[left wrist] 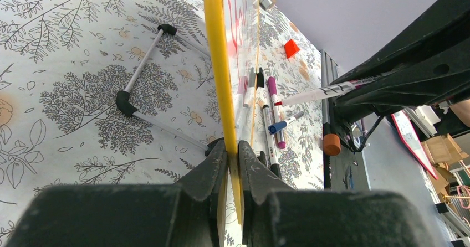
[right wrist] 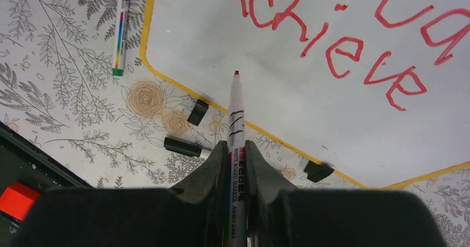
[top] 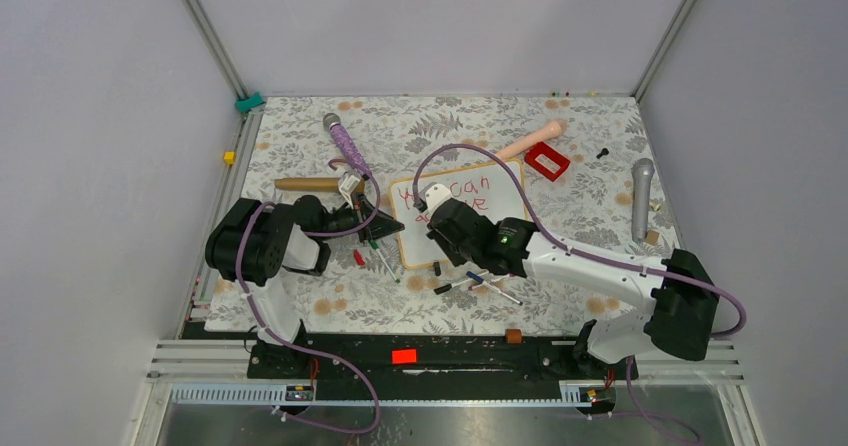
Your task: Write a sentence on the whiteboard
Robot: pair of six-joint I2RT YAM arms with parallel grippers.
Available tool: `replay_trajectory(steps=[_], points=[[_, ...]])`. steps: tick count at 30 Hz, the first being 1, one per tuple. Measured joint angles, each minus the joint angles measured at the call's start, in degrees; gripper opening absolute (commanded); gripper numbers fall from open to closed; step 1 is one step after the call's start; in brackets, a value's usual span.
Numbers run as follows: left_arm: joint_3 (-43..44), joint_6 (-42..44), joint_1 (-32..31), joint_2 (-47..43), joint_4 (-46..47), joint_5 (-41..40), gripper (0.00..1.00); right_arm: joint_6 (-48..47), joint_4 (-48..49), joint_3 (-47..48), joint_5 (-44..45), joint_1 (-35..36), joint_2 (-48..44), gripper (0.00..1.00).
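Note:
The whiteboard (top: 500, 191) is held up above mid-table; its frame looks yellow. The sentence (top: 455, 194) is in red: "You can" above "achieve" (right wrist: 332, 47). My left gripper (top: 383, 226) is shut on the board's left edge. In the left wrist view (left wrist: 233, 153) the frame (left wrist: 213, 36) runs between its jaws. My right gripper (top: 440, 209) is over the board. It is shut on a white marker (right wrist: 236, 106) in the right wrist view (right wrist: 237, 147). The red tip points at blank board below "achieve". I cannot tell if it touches. Two black clip feet (right wrist: 198, 112) sit on the near edge.
Several loose markers (top: 480, 284) lie by the board's near edge, also in the left wrist view (left wrist: 274, 114). A black cap (right wrist: 183, 146) and a multicolour pen (right wrist: 120, 25) lie nearby. A red block (top: 547, 161), grey microphone (top: 641, 196), purple microphone (top: 345, 146) and wooden stick (top: 310, 183) surround the board.

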Motion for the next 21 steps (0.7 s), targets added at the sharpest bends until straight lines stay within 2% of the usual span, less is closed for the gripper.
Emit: replay_trajectory(steps=[21], points=[[-0.02, -0.68, -0.55, 0.00, 0.04, -0.74, 0.01, 0.26, -0.20, 4.79, 3.56, 2.01, 5.99, 0.00]])
